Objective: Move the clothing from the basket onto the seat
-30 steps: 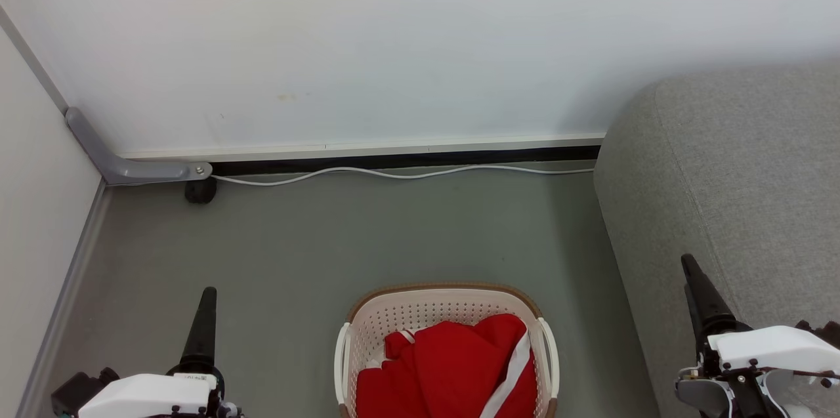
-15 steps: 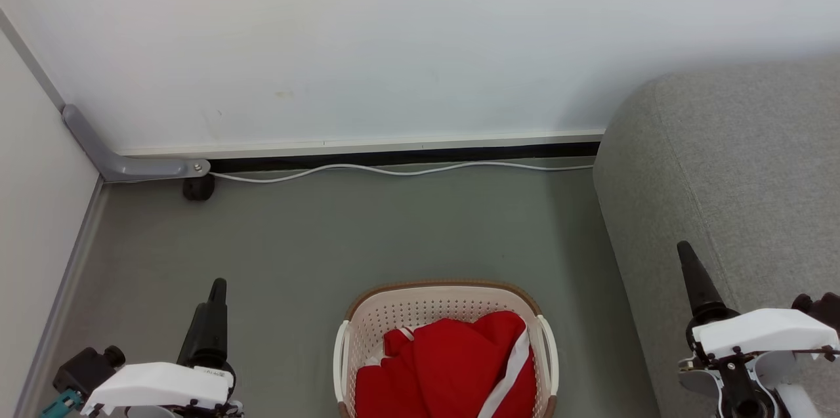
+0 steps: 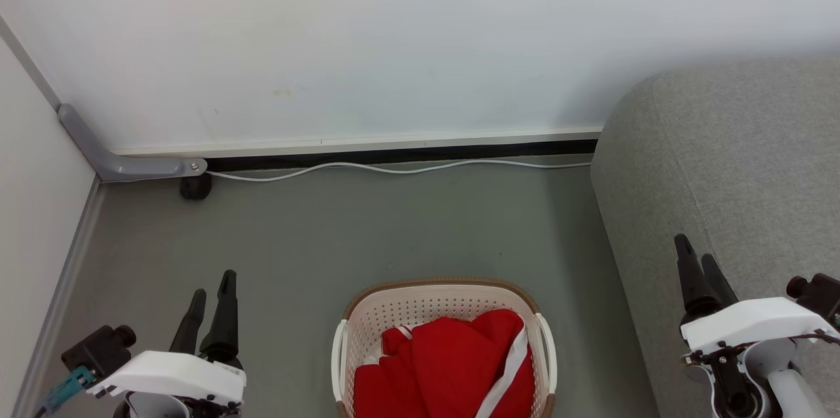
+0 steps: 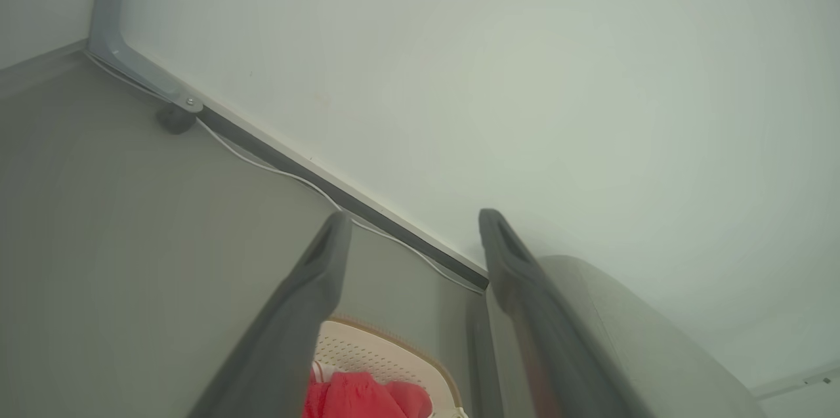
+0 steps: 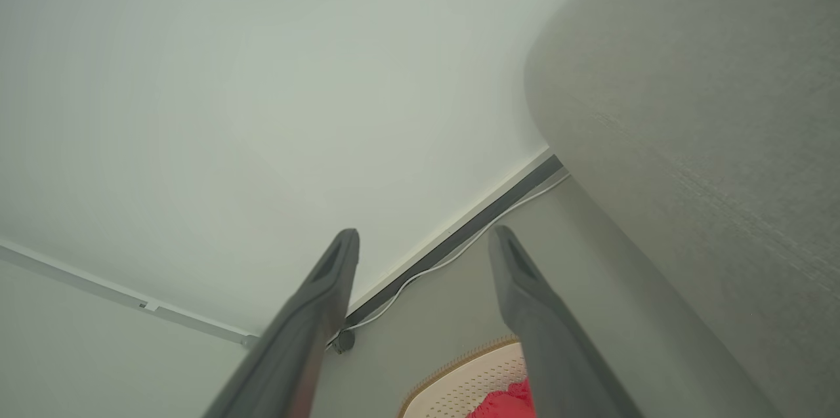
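Grey floor (image 3: 328,241) below white wall (image 3: 394,44); left jaws and right jaws spread, empty

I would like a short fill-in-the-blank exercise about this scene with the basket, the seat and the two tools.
1. The clothing in the basket is ____ with white trim.
2. The grey seat stands on the robot's ____ side of the basket.
3. The left tool and the right tool are both ____ and hold nothing.
Missing words: red; right; open.
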Motion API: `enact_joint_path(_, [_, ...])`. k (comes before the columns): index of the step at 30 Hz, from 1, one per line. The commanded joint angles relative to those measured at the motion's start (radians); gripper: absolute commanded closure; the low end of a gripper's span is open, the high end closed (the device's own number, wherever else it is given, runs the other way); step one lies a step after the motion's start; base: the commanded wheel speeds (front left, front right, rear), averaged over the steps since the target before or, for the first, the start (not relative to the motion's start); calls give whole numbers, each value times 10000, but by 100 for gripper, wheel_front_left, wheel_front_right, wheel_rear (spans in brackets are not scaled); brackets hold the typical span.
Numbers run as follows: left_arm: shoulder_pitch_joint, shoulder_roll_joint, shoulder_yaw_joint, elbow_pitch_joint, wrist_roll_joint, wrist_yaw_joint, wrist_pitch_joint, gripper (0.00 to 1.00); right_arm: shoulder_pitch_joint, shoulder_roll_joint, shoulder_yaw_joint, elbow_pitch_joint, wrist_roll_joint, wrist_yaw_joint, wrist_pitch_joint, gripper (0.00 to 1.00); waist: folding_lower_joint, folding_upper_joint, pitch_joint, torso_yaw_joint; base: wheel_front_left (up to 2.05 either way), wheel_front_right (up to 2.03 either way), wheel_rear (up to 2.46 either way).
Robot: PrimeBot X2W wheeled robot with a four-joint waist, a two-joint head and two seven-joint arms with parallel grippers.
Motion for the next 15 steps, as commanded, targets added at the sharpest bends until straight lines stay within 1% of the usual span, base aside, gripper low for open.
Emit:
enact_joint_path(1, [-637, 221, 156, -241, 282, -48, -130, 0, -551, -185, 167, -175, -268, 28, -181, 0, -1, -1, 1, -3, 0, 0, 0])
enact_joint_path(8, [-759, 209, 275, -255, 1438, -53, -336, 0, -788, -234, 271, 75, -1160, 31, -386, 0, -1, -1, 52, -29, 0, 0, 0])
enact_joint_path(15, [-894, 238, 291, -250, 2320, -58, -542, 0, -1036, -301, 457, 252, -1900, 33, -592, 0, -1, -1, 96, -56, 0, 0, 0])
